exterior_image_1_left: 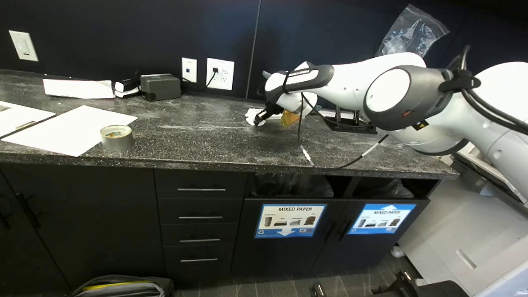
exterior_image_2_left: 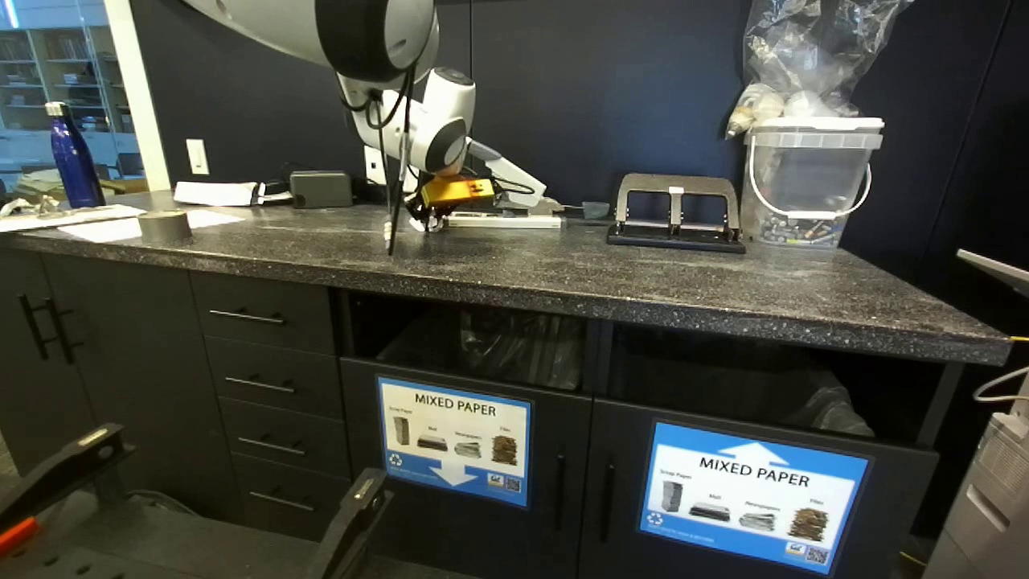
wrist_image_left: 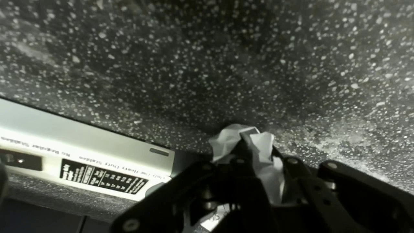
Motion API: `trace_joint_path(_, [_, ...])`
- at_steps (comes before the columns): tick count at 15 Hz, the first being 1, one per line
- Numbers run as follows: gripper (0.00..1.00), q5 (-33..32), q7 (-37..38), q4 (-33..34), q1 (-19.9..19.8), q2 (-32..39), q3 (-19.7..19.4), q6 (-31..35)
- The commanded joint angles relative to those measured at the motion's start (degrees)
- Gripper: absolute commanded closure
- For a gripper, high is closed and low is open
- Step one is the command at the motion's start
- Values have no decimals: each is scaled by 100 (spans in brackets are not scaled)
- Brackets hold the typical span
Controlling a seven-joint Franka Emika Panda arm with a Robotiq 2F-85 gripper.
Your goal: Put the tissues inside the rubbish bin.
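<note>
A crumpled white tissue (wrist_image_left: 226, 140) sits between the fingers of my gripper (wrist_image_left: 258, 146) in the wrist view, partly hidden by them. The gripper (exterior_image_1_left: 260, 119) is shut on the tissue (exterior_image_1_left: 250, 116) low over the dark countertop in an exterior view; I cannot tell whether the tissue touches the surface. In an exterior view the gripper (exterior_image_2_left: 428, 221) is partly hidden by hanging cables. Under the counter, a rubbish bin with a clear liner (exterior_image_2_left: 522, 346) stands in an open slot above a "Mixed Paper" door. It also shows in an exterior view (exterior_image_1_left: 293, 185).
A white heavy-duty stapler (wrist_image_left: 97, 171) lies beside the gripper. A hole punch (exterior_image_2_left: 675, 213) and a clear bucket (exterior_image_2_left: 804, 181) stand farther along. A tape roll (exterior_image_1_left: 117, 138) and paper sheets (exterior_image_1_left: 70, 128) lie at the far end. The counter's front edge (exterior_image_1_left: 231, 166) overhangs the bin slots.
</note>
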Motion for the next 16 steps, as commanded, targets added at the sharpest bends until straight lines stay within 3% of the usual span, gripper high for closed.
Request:
trace_joint_path(1, [95,-24,666,170,282,-148,-651,-677])
trace_joint_path(5, [93,-331,1701,-319,492,-648,-1203,-1187])
trace_joint_path(9, [93,-515,2618,-1244,781,-1298,-1606,-1534])
trace_joint_path(16, [93,-288,3534,-2968,815,-2419,-1489,-2057])
